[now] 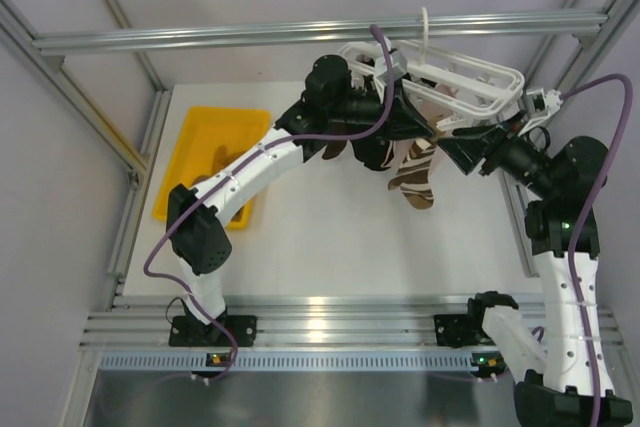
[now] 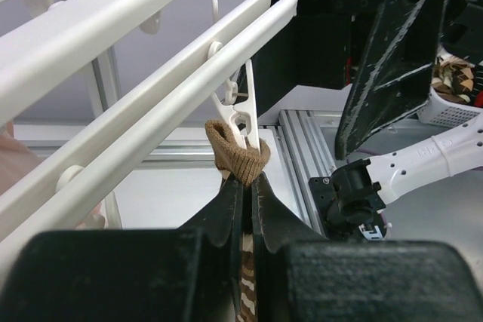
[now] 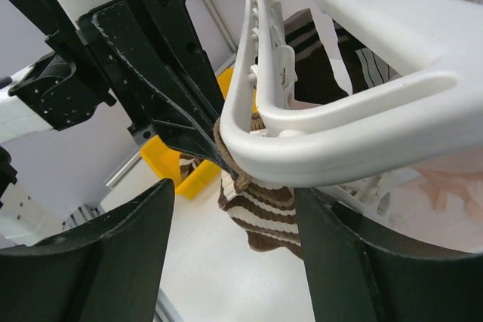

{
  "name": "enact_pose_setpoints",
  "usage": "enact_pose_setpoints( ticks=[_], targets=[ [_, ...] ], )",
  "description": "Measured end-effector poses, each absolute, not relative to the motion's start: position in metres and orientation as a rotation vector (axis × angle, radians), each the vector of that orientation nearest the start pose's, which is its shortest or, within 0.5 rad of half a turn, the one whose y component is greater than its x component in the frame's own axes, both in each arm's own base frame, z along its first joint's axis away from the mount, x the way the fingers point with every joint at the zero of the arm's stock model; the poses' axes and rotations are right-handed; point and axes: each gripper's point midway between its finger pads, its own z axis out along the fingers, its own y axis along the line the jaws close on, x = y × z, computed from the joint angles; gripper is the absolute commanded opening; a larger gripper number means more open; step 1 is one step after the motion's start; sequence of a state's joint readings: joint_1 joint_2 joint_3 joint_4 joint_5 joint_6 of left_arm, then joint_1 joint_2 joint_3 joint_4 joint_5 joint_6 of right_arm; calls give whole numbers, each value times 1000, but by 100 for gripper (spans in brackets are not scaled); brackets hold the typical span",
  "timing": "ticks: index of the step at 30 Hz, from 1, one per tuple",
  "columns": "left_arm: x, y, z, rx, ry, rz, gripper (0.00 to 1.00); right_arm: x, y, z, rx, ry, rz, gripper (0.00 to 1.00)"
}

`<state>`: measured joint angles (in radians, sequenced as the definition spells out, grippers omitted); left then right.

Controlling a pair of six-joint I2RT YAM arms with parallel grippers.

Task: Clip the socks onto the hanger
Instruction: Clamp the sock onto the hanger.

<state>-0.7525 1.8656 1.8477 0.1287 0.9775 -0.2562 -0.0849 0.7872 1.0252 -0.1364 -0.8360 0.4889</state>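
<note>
Hanger (image 1: 470, 82) of white plastic is hooked on the aluminium bar (image 1: 300, 35) above the far side of the table (image 1: 330, 247), with a yellow tray (image 1: 215, 137) well off to the left. Both arms reach up to it. The right arm (image 1: 565, 217) has its jaws spread wide at the frame's corner, gripping nothing. The left arm (image 1: 250, 172) has its jaws pinched tight on a brown striped sock (image 2: 238, 157), whose folded cuff touches the lower end of a dangling clip (image 2: 243, 111). A darker striped sock (image 3: 332, 73) hangs just behind.
</note>
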Motion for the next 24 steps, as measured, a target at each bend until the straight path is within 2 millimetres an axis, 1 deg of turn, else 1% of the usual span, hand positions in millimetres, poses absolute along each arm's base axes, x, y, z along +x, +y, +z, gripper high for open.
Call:
enact_pose_setpoints(
  ticks=[1, 4, 7, 15, 19, 23, 24],
  targets=[
    [269, -459, 399, 1210, 1213, -1478, 0, 247, 122, 399, -263, 1557, 926, 67],
    [271, -459, 395, 1212, 1217, -1467, 0, 241, 120, 401, -248, 1563, 920, 80],
    [272, -460, 390, 1213, 1227, -1461, 0, 235, 119, 405, -233, 1564, 920, 81],
    [280, -457, 374, 1194, 1283, -1448, 0, 224, 117, 428, -213, 1549, 911, 77],
    [287, -450, 364, 1171, 1327, -1448, 0, 221, 116, 430, -207, 1552, 908, 75],
    [293, -441, 361, 1151, 1349, -1439, 0, 218, 118, 429, -209, 1568, 933, 72],
    [294, -439, 362, 1146, 1352, -1436, 0, 218, 118, 428, -209, 1572, 940, 69]
  ],
)
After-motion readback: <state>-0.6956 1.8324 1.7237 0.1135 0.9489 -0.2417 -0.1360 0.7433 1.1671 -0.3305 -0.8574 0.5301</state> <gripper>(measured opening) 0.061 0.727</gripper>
